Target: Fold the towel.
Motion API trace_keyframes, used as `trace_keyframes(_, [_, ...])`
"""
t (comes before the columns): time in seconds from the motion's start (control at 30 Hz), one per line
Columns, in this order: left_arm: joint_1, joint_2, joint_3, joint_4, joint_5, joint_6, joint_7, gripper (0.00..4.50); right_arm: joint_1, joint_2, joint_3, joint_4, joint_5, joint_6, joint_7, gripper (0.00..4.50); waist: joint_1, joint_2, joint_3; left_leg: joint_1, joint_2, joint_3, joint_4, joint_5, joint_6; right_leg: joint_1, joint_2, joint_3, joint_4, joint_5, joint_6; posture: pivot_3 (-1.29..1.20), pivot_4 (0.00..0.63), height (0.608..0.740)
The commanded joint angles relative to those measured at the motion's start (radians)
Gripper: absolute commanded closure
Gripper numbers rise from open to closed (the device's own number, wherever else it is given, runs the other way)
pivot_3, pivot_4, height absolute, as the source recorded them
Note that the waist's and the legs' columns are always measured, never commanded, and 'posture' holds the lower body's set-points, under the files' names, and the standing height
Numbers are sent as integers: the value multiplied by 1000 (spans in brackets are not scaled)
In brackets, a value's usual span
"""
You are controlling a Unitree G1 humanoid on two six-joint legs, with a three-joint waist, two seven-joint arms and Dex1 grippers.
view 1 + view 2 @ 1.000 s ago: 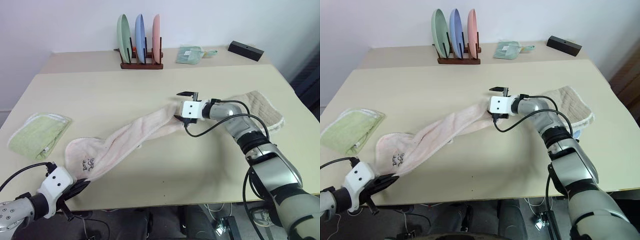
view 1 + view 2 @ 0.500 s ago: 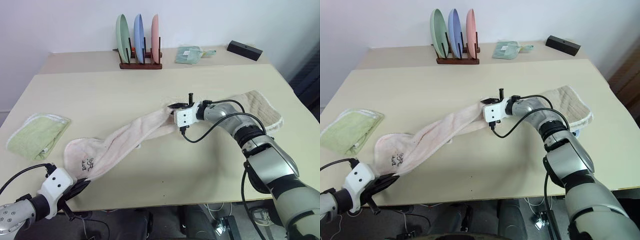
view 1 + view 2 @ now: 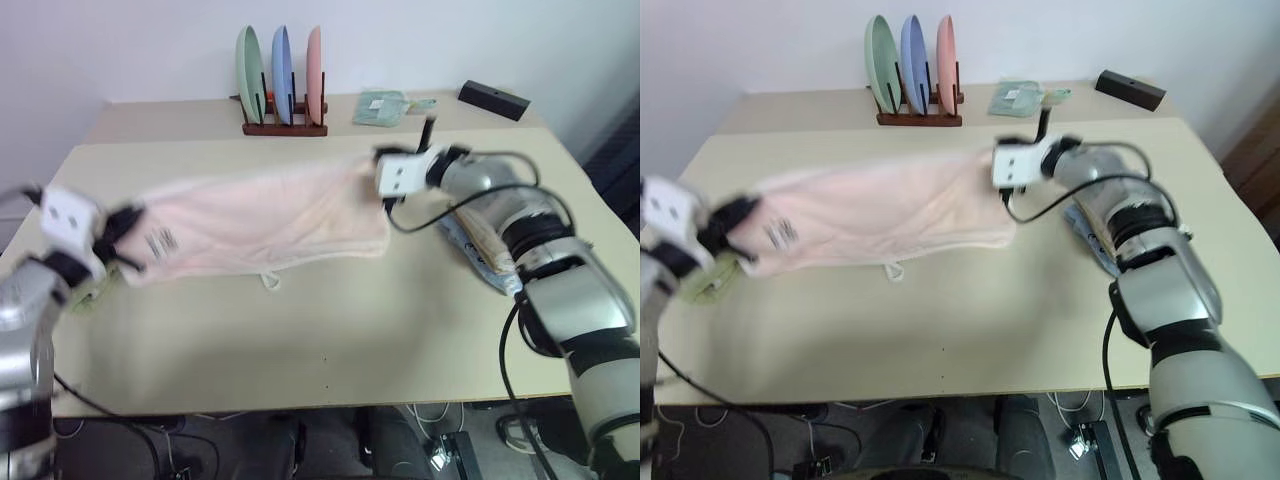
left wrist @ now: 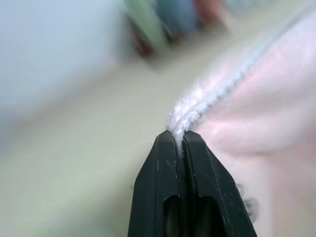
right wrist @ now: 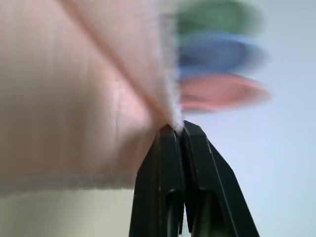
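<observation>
You have the towel [image 3: 262,222] lifted and stretched wide above the surface [image 3: 300,330], hanging as a sheet between your two hands. Your left hand [image 4: 179,139] is clamped on the trimmed edge at 9 o'clock; your right hand [image 5: 177,129] is pinched on the opposite top corner at 2 o'clock. Spreading looks done. No fold is made yet: you still need to lay it flat and bring one half over the other
</observation>
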Motion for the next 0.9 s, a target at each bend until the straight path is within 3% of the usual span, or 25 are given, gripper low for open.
trace_keyframes(0.03, [-361,56,-9,274,79,-136,149,4500,-131,-66,-59,6,1,41,-89,4439,0,-5,0,-3,-1,0,0,0,0,-3,-1,-1,2,-1,0,0,150,726])
trace_keyframes(0.1, [-439,73,-22,346,78,-159,129,4500,-147,-79,-74,-6,30,28,-56,4439,-23,-6,-1,-17,1,2,3,1,-1,-18,-1,-1,3,0,-1,0,150,726])
trace_keyframes(0.17, [-437,84,-34,364,69,-175,91,4500,-136,-85,-86,-21,56,9,-13,4439,-39,-5,-3,-16,0,6,0,0,0,-20,-4,-1,4,1,-1,0,150,726])
trace_keyframes(0.33, [-103,97,1,132,-35,-90,-83,4500,61,-120,-145,-221,293,-17,354,4439,-76,-5,-2,-14,-1,8,-1,-3,6,-22,-4,-1,2,1,0,0,150,726])
trace_keyframes(0.47, [258,95,50,-98,-97,-34,-203,4500,341,-193,-163,-564,498,161,656,4439,-75,-4,-1,-20,0,8,1,-4,6,-28,-4,-1,3,2,0,0,150,726])
trace_keyframes(0.6, [546,80,129,-256,-175,75,-281,4500,657,-351,-195,-959,685,471,884,4439,-38,-2,0,-17,0,10,1,-4,6,-27,-4,1,3,2,-1,0,150,726])
trace_keyframes(0.77, [763,83,199,-391,-262,192,-361,4500,898,-511,-284,-1242,833,759,999,4439,8,-2,1,-10,0,10,5,-8,13,-17,-4,0,2,3,-3,0,150,726])
trace_keyframes(0.9, [821,89,212,-421,-278,232,-384,4500,972,-554,-334,-1320,863,839,1018,4439,24,-3,0,2,1,10,5,-9,15,-2,-4,-1,-2,0,-5,0,150,726])
